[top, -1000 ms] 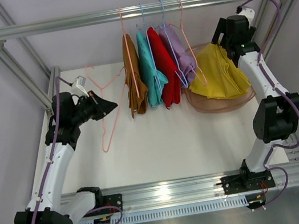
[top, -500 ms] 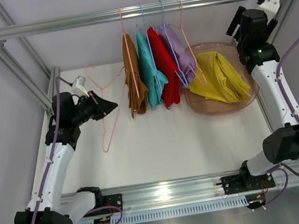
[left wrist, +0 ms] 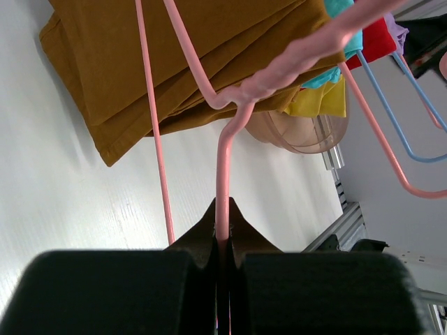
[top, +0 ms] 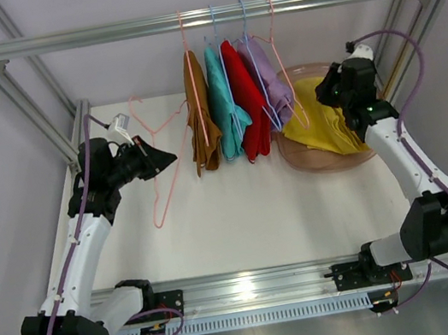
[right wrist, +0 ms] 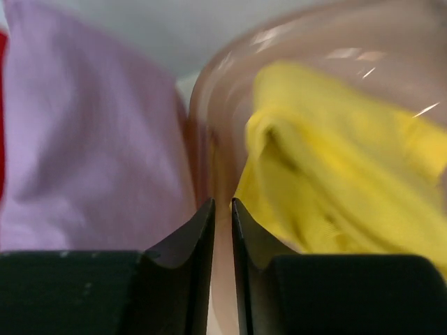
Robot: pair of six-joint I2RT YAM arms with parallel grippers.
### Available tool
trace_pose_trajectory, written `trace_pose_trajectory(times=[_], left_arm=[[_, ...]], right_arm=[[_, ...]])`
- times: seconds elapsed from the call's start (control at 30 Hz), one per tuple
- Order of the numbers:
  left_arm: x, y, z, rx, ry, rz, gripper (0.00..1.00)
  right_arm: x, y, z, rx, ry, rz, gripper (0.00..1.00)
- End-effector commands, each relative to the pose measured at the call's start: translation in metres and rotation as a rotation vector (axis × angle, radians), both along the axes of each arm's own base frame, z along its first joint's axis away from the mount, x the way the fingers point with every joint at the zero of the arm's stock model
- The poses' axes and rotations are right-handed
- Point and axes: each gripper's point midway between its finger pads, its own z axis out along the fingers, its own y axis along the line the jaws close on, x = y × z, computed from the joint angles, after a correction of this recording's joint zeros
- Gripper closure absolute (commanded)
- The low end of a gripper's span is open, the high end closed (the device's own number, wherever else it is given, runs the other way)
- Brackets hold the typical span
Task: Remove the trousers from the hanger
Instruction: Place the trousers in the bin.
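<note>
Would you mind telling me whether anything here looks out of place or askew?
One pink hanger is off the rail, bare and tilted over the table, clamped in the left gripper. The yellow trousers lie bunched in the tub instead of hanging with the others.

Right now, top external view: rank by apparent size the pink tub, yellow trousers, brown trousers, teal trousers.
1. pink tub
2. yellow trousers
3. brown trousers and teal trousers: these look about alike, so I won't rank them.
</note>
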Motion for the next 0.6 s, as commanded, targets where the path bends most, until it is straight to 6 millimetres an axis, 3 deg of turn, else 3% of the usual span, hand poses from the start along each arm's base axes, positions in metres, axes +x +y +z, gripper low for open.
trace_pose_trajectory(times=[0.0, 0.13, 0.2, 0.23, 0.27, 0.33, 0.37, 0.43, 0.5, 0.57], left_arm=[[-0.001, -0.007, 0.027, -0.025, -0.077, -0.037, 0.99], [-0.001, -0.007, 0.028, -0.026, -0.080, -0.038, 1.00], [-0.002, -0.007, 0.029, -0.026, -0.084, -0.039, 1.00], [-0.002, -0.007, 0.029, -0.025, -0.083, -0.039, 1.00], [-0.001, -0.007, 0.028, -0.024, -0.082, -0.036, 1.00], [0.000, -0.007, 0.027, -0.025, -0.078, -0.035, 1.00], [0.000, -0.007, 0.026, -0.026, -0.076, -0.036, 1.00], [0.000, -0.008, 0.025, -0.029, -0.071, -0.040, 1.00], [-0.001, -0.008, 0.025, -0.029, -0.069, -0.041, 0.99], [0.000, -0.008, 0.027, -0.029, -0.075, -0.039, 1.00]], right_arm=[[0.002, 0.044, 0.000, 0.074, -0.028, 0.181, 0.82], [0.011, 0.060, -0.041, 0.086, 0.070, 0.250, 0.83], [0.018, 0.056, -0.056, 0.072, 0.110, 0.224, 0.83], [0.025, 0.051, -0.075, 0.054, 0.155, 0.196, 0.85], [0.032, 0.035, -0.083, 0.018, 0.173, 0.113, 0.85], [0.050, 0.008, -0.080, -0.045, 0.176, -0.017, 0.84], [0.055, -0.018, -0.100, -0.121, 0.231, -0.147, 0.84], [0.067, -0.038, -0.092, -0.167, 0.234, -0.238, 0.83], [0.073, -0.057, -0.099, -0.230, 0.268, -0.323, 0.83], [0.074, -0.069, -0.088, -0.268, 0.261, -0.397, 0.82]])
